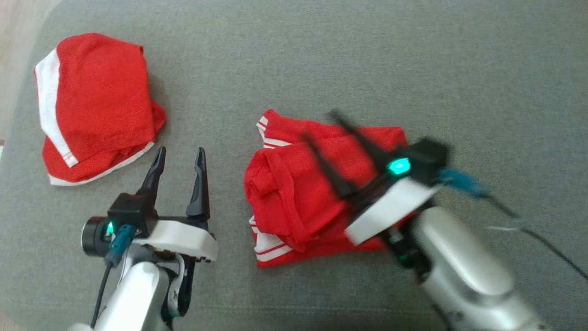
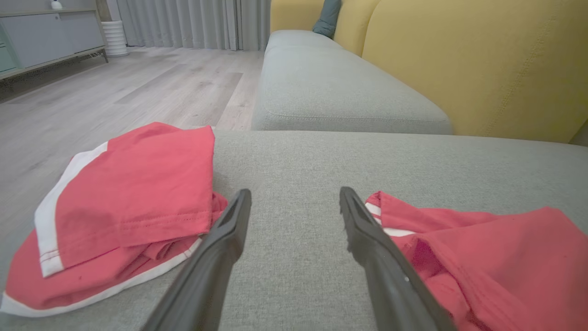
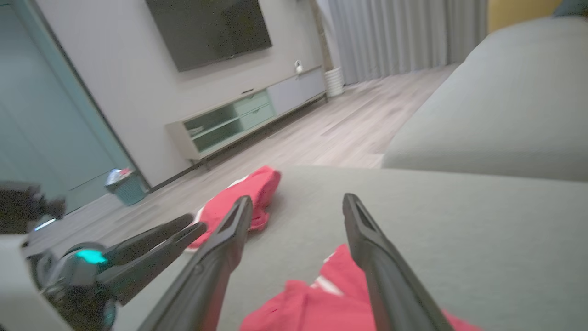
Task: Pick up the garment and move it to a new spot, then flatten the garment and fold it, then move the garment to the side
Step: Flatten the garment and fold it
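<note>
1. Well, here's the layout: a grey sofa cushion carries everything, with plenty of bare fabric on its far side and out to the right.
2. The left side is tighter. The cushion's rounded far-left corner gives way to the floor, and a second red garment with white trim lies just beside that left edge.
3. The garment itself, red with white stripes, sits bunched and folded near the middle of the cushion. It is well apart from the other one, with an open grey lane between them.
4. In the left wrist view there's more room beyond: a next seat cushion on the far side and a yellow backrest along the right.
5. Over to the left arm: it rises from the near left, and the left fingers point toward the far side over that bare lane. They are spread wide and holding nothing.
6. The left wrist view shows one red piece on either side of those fingers, and neither piece touches them.
7. The right arm comes in from the near right, its forearm slanting toward the far left and a little blurred.
8. The right fingers stretch out over the top of the garment, parted and released, with nothing pinched between them. I can't tell whether they brush the cloth.
9. A dark cable trails off the right wrist across the cushion to the right.
</note>
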Controlling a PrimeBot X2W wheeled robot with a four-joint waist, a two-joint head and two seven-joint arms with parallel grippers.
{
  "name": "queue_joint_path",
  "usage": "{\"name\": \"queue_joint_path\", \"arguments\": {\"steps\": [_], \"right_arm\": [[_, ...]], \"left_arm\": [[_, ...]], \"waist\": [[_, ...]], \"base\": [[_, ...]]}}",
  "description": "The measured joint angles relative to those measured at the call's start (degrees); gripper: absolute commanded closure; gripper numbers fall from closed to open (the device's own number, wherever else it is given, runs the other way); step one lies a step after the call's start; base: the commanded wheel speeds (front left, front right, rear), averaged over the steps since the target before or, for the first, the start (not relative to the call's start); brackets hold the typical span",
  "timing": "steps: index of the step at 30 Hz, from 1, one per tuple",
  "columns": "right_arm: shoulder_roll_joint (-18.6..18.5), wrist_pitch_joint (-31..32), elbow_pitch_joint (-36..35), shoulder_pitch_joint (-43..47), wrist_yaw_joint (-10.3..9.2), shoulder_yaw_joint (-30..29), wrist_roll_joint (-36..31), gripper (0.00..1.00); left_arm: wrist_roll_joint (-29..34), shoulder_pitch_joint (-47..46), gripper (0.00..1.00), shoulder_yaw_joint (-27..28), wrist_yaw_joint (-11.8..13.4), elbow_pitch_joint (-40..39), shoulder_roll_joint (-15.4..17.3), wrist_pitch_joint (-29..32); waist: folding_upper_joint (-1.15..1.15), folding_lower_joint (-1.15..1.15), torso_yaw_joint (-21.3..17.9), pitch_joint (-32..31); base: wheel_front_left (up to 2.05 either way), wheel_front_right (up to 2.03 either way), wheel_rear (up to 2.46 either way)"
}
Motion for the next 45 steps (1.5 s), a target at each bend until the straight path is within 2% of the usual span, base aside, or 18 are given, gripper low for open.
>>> {"name": "queue_joint_path", "arguments": {"steps": [4, 5, 7, 11, 15, 30, 45], "right_arm": [[-1.96, 0.03, -5.16, 3.24, 0.0, -11.49, -4.38, 0.0], [-2.14, 0.52, -7.62, 6.07, 0.0, -16.93, -6.66, 0.0], [-2.23, 1.59, -9.62, 9.05, 0.0, -21.65, -8.62, 0.0], [-2.31, 3.24, -13.26, 14.78, 0.0, -29.61, -11.56, 0.0], [-2.09, 4.86, -16.08, 18.96, 0.0, -34.31, -13.07, 0.0], [0.22, 7.22, -18.79, 28.15, 0.0, -37.31, -14.01, 0.0], [0.66, 9.11, -19.87, 30.52, 0.0, -38.31, -14.66, 0.0]], "left_arm": [[0.0, 0.01, 0.0, 0.16, 0.4, -0.26, 0.18, 0.0], [0.01, 0.03, 0.0, 0.27, 0.42, -0.42, 0.38, 0.0], [0.01, 0.08, 0.0, 0.41, 0.44, -0.66, 0.62, 0.0], [0.01, 0.44, 0.0, 0.78, 0.52, -1.05, 0.97, 0.0], [0.01, 1.45, 0.0, 1.43, 0.88, -1.36, 1.4, 0.0], [0.0, 7.32, 0.0, 1.68, 1.82, -2.15, 3.42, 0.41], [0.0, 10.48, 0.0, 1.11, 2.9, -3.55, 4.56, 1.62]], "waist": [[0.0, 0.0, -0.94, -0.36], [0.0, 0.0, -1.35, -0.54], [0.0, 0.0, -1.7, -0.73], [0.0, 0.0, -2.45, -1.2], [0.0, 0.0, -3.21, -1.73], [0.0, 0.0, -5.35, -7.86], [0.0, 0.0, -5.51, -10.82]], "base": [[0.0, 0.0, 0.0], [0.0, 0.0, 0.0], [0.0, 0.0, 0.0], [0.0, 0.0, 0.0], [0.0, 0.0, 0.0], [0.0, 0.0, 0.0], [0.0, 0.0, 0.0]]}}
